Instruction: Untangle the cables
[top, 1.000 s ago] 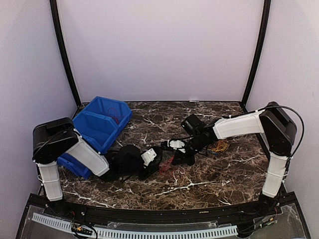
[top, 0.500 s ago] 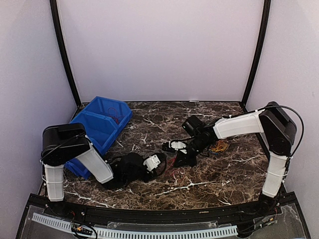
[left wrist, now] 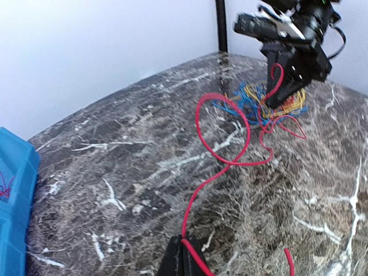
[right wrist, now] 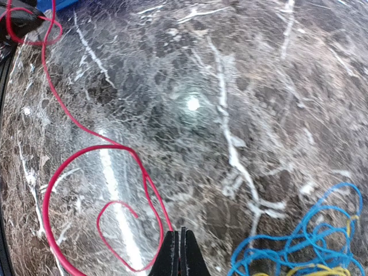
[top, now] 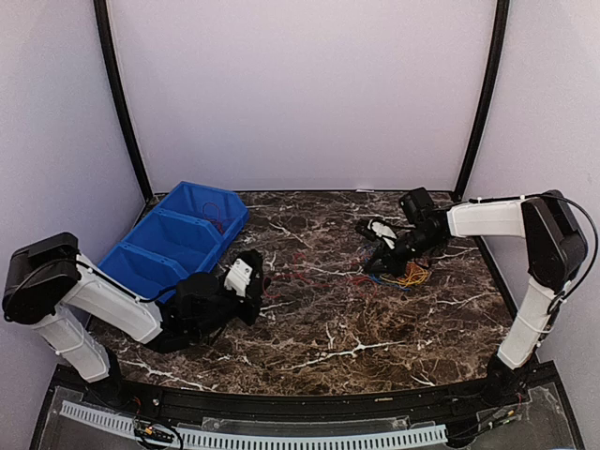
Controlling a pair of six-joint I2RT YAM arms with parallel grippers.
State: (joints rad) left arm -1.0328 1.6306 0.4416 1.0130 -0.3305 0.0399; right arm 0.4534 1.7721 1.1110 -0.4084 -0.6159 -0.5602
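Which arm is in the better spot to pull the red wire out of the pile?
Probably left: the left gripper is shut on the red cable far from the blue and yellow tangle. The right gripper pinches the same cable right at the tangle and could anchor it.

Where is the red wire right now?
In the left wrist view, the red wire stretches across the middle of the table, from the left gripper to the right gripper by the blue-and-yellow tangle on the right.

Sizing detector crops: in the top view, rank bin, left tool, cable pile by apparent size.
Largest: bin, clearly.
Then left tool and cable pile: they look alike, so not ranked.
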